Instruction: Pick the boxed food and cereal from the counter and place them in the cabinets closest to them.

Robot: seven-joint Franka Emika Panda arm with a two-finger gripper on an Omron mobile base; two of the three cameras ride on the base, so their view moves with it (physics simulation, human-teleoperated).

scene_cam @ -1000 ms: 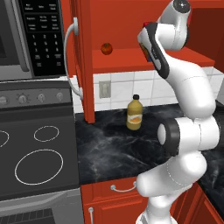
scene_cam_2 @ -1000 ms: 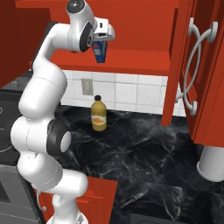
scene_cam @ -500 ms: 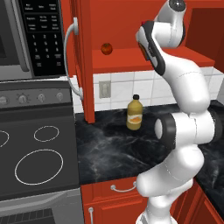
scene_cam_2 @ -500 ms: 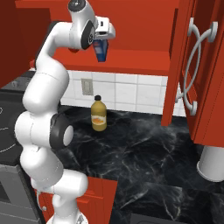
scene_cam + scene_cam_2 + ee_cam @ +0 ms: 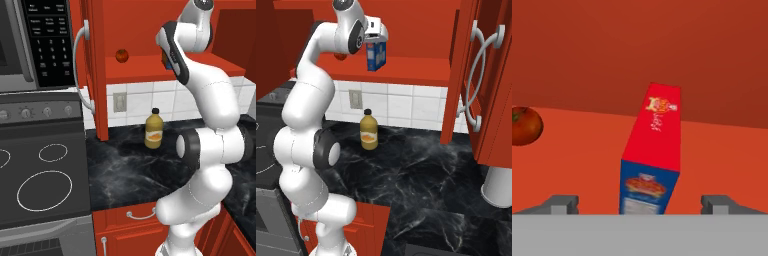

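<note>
A box with a red top and blue front (image 5: 376, 55) stands upright on the shelf of the open red wall cabinet (image 5: 416, 67). My gripper (image 5: 378, 44) hangs just above it inside the cabinet. In the hand view the box (image 5: 652, 155) sits on the red shelf between my two fingertips (image 5: 562, 202), which stand wide apart on either side without touching it. The gripper (image 5: 641, 202) is open. Below lies the black marbled counter (image 5: 125, 170).
A tomato (image 5: 524, 125) rests on the same shelf left of the box. A yellow bottle (image 5: 369, 130) stands on the counter by the tiled wall. Open red doors (image 5: 92, 70) (image 5: 476, 75) flank the cabinet. The stovetop (image 5: 40, 175) lies left; a white cylinder (image 5: 501, 187) stands right.
The arm's upper links have shifted a little, and the hand and the box have edged slightly right inside the cabinet.
</note>
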